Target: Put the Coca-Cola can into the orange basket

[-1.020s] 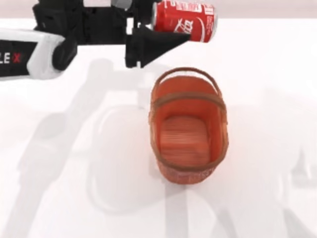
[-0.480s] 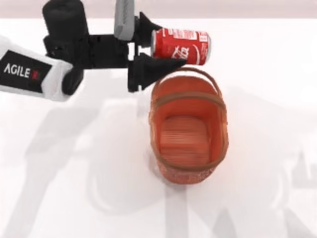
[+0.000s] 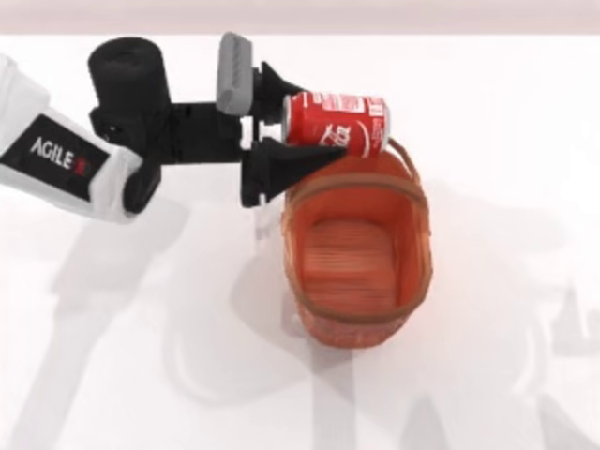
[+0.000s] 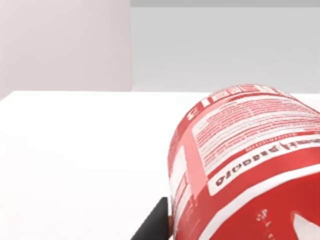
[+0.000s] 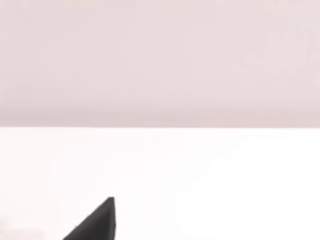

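- The fingers (image 3: 281, 164) of the left gripper (image 3: 286, 127) are closed on the Coca-Cola can (image 3: 336, 122), one black finger on each side of its left end.
- The can lies on its side in the air, over the far rim and handle of the orange basket (image 3: 412, 262).
- The basket stands upright on the white table (image 3: 506, 141), near the middle.
- In the left wrist view the can's (image 4: 245, 165) label fills the near corner.
- Of the right gripper only a dark finger tip (image 5: 97, 222) shows in its own wrist view; whether it is open I cannot tell.

Coca-Cola can (image 3: 336, 123) lying sideways above orange basket's (image 3: 412, 272) far rim, left end effector (image 3: 298, 127) just left
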Action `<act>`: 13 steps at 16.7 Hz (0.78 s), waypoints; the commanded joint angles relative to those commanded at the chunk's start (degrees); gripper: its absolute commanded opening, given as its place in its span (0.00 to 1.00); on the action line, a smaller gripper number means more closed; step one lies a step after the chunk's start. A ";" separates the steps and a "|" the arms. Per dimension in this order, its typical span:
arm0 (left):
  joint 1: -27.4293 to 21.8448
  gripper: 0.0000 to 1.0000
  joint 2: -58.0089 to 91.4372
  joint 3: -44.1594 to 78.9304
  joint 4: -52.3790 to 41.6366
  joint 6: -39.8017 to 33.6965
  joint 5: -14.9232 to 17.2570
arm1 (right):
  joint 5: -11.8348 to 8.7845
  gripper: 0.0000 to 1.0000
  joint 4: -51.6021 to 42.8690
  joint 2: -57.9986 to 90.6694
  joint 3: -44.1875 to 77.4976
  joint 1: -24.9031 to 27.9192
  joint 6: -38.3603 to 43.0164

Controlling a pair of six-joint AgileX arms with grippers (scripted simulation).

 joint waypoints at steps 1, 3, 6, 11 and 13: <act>0.00 0.08 0.00 0.00 0.00 0.00 0.00 | 0.00 1.00 0.00 0.00 0.00 0.00 0.00; 0.00 0.23 0.00 0.00 0.00 0.00 0.00 | 0.00 1.00 0.00 0.00 0.00 0.00 0.00; 0.00 0.45 0.00 0.00 0.00 0.00 0.00 | 0.00 1.00 0.00 0.00 0.00 0.00 0.00; 0.00 0.83 0.00 0.00 0.00 0.00 0.00 | 0.00 1.00 0.00 0.00 0.00 0.00 0.00; 0.00 0.98 0.00 0.00 0.00 0.00 0.00 | 0.00 1.00 0.00 0.00 0.00 0.00 0.00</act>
